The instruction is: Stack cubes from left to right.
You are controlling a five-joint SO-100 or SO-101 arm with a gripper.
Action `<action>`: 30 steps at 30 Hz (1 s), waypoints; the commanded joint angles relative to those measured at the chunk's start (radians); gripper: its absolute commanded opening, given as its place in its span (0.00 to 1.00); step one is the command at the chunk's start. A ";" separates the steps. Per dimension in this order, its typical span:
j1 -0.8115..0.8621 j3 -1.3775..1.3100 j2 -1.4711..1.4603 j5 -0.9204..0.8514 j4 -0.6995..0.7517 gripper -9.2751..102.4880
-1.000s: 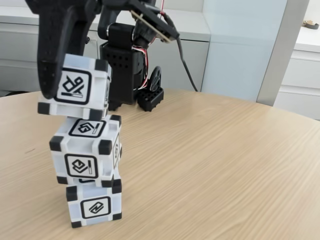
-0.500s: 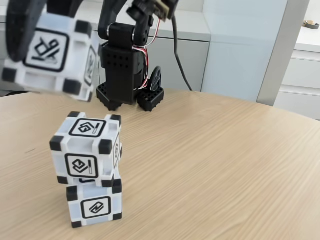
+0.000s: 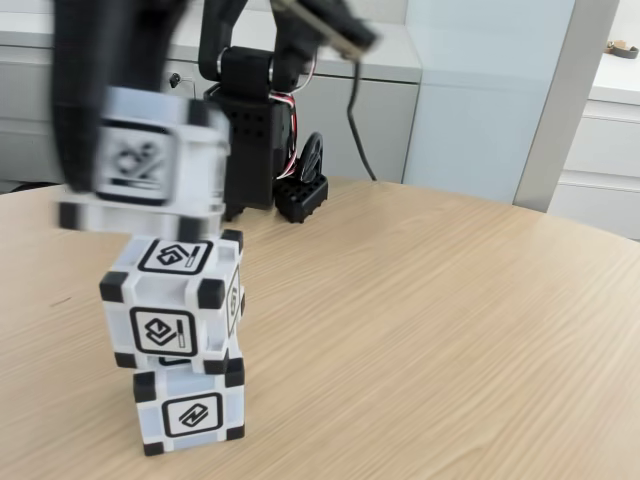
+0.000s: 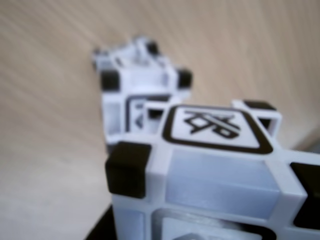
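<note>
- Gripper (image 3: 140,165) clamped on third cube (image 3: 150,165), blurred, just above the two-cube stack; contact unclear.
- Middle cube (image 3: 172,303) sits skewed on bottom cube (image 3: 188,405).
- Stack on pale wood-grain table (image 3: 420,330).
- Black arm base (image 3: 255,130) behind; grey cabinets (image 3: 390,110) beyond.

- The fixed view sits low at the counter (image 3: 450,330) edge, close to the stacked cubes (image 3: 180,340), facing the arm's base (image 3: 255,130) and the cabinets behind.
- The wrist view rides the arm, looking steeply down, very near the held cube (image 4: 215,165).
- Both views share the stack and the held cube.
</note>
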 commanded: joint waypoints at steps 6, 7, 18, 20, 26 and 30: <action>-0.071 -0.055 0.003 0.029 0.014 0.08; -0.074 -0.055 0.003 0.029 0.014 0.08; -0.075 -0.055 0.003 -0.009 0.100 0.08; -0.064 -0.055 0.003 -0.017 0.100 0.08; -0.055 -0.052 -0.015 -0.043 0.101 0.08; -0.055 -0.052 -0.018 -0.055 0.101 0.08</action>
